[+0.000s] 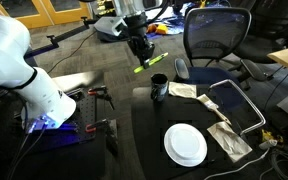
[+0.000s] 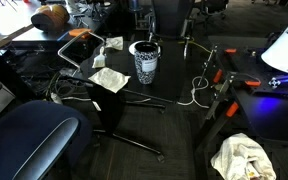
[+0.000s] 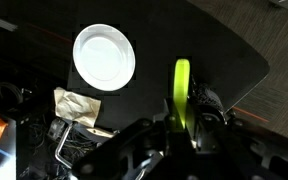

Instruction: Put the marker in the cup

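My gripper [image 1: 141,54] is shut on the yellow-green marker [image 1: 149,64] and holds it in the air, tilted, above and slightly left of the black cup [image 1: 159,90]. The cup stands upright on the black table [image 1: 149,135]. In the wrist view the marker [image 3: 182,88] sticks out upward from between the fingers [image 3: 174,128]. A dark, rough-looking round thing just to its right [image 3: 208,103] seems to be the cup. In an exterior view a dark speckled cup [image 2: 144,62] stands on the table; the gripper is not clear there.
A white plate [image 1: 185,145] [image 3: 104,57] lies on the table near the front. Crumpled cloths [image 1: 182,90] [image 1: 227,138] [image 3: 77,106] and a bent metal bar [image 1: 240,101] lie to the right. An office chair [image 1: 214,35] stands behind the table.
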Available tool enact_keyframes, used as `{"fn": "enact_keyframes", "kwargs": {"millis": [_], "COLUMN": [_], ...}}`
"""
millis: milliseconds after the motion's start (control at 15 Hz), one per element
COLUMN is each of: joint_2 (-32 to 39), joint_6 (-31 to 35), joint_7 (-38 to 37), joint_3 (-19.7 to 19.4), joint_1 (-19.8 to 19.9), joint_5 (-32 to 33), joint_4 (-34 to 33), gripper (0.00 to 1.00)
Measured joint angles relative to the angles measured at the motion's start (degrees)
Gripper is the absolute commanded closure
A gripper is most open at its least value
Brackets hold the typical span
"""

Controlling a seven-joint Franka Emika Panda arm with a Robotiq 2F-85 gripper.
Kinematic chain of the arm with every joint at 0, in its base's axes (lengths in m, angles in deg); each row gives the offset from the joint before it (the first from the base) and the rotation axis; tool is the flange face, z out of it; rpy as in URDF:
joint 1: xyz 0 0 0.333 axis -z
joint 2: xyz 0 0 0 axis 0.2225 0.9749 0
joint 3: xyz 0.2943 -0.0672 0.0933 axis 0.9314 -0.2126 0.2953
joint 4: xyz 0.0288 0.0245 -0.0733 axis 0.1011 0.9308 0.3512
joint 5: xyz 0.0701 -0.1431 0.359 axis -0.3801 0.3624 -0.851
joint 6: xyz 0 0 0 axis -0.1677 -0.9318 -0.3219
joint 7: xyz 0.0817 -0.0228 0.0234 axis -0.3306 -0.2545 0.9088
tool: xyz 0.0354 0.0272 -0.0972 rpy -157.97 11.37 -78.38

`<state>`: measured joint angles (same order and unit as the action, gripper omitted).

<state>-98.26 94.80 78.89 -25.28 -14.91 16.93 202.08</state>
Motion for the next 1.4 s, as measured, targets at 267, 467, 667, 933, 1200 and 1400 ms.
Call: {"fn": "enact_keyframes", "kwargs": {"millis": [267, 467, 667, 933, 1200, 1400], "joint_2": [-0.6, -0.6, -0.1, 0.4, 0.4, 0.3], "joint_6": [-1.5, -1.5, -1.5, -2.2, -6.6, -11.0], "joint_7": [2.0, 2.0, 0.1, -4.1, -6.0, -6.8], "joint_3": [0.3, 0.3, 1.9, 6.0, 8.8, 10.6], "joint_1": [0.0, 0.0, 1.6, 4.6, 4.9, 4.3], "joint_5": [-0.6, -0.6, 2.8, 11.4, 18.7, 24.2], "joint_4": [-0.2, -0.2, -0.1, 0.2, 0.2, 0.1], "gripper": [0.86, 0.96, 0.96, 0.96, 0.96, 0.96]}}
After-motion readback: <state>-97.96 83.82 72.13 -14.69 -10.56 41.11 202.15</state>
